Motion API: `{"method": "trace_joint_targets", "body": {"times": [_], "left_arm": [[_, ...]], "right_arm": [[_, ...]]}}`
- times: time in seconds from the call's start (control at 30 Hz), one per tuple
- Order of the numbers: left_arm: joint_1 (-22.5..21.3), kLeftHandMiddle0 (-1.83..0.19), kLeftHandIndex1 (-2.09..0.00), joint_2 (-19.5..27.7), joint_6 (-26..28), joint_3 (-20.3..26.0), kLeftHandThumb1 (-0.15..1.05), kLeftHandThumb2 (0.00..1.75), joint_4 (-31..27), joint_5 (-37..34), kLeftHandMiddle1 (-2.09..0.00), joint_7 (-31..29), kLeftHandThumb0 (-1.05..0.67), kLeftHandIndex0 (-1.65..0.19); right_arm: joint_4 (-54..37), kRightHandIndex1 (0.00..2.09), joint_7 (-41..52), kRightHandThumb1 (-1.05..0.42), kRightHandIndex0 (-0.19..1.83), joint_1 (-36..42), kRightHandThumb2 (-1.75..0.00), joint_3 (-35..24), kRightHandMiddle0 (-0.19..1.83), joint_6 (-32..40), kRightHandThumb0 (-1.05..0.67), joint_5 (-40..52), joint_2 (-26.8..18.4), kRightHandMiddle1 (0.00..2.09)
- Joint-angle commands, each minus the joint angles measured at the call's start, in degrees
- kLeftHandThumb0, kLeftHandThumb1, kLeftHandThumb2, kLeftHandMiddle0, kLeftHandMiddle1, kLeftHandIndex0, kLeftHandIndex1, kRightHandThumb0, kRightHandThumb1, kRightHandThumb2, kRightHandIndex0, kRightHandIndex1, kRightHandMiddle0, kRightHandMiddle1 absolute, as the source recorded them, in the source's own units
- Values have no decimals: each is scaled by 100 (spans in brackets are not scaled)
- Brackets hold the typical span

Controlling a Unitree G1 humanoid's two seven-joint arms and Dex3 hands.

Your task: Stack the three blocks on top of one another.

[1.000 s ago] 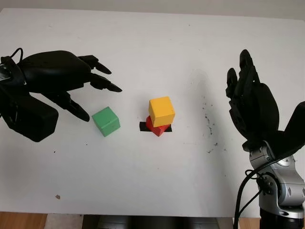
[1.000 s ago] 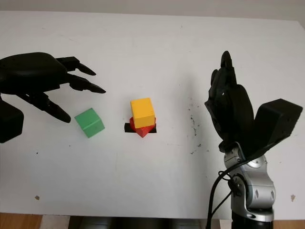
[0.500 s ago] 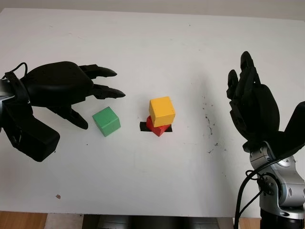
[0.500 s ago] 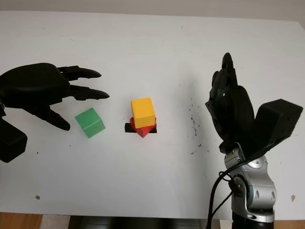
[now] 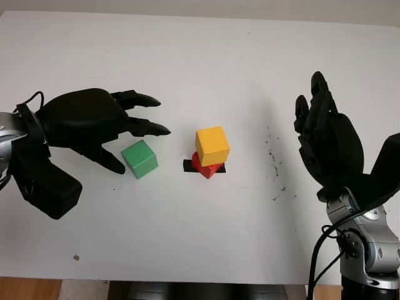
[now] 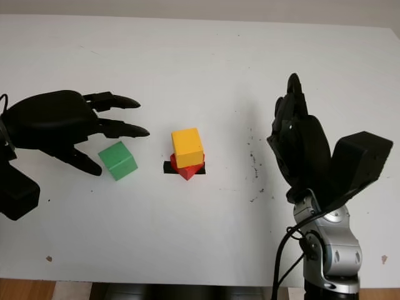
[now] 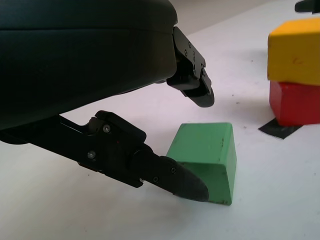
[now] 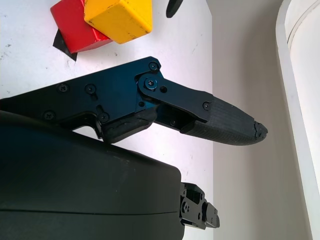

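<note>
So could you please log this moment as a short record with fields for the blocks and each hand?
stack: yellow block on red block, red on a black tape mark
loose block: green block on the table, left of the stack
left hand: open, around the green block, one finger at its side, not grasping
right hand: open, right of the stack, holding nothing
stacked: two of three

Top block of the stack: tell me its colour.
Yellow. The top block sits on the red block, clearest in the left eye view.
</note>
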Motion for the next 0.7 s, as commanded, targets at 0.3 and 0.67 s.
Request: {"method": "trace_joint_targets", "body": {"times": [0.3, 0.67], "left_arm": [[61, 19, -94, -95, -105, -166, 90, 5, 37, 577, -93, 670, -61, -21], [93, 19, -106, -73, -134, -319, 89, 5, 35, 1362, -103, 1573, -62, -24]], "right_arm": [[-87, 0, 26, -105, -19, 18, -80, -38, -19, 98, -79, 65, -12, 0], [-93, 0, 38, -105, -19, 51, -80, -70, -19, 78, -78, 115, -11, 0]]}}
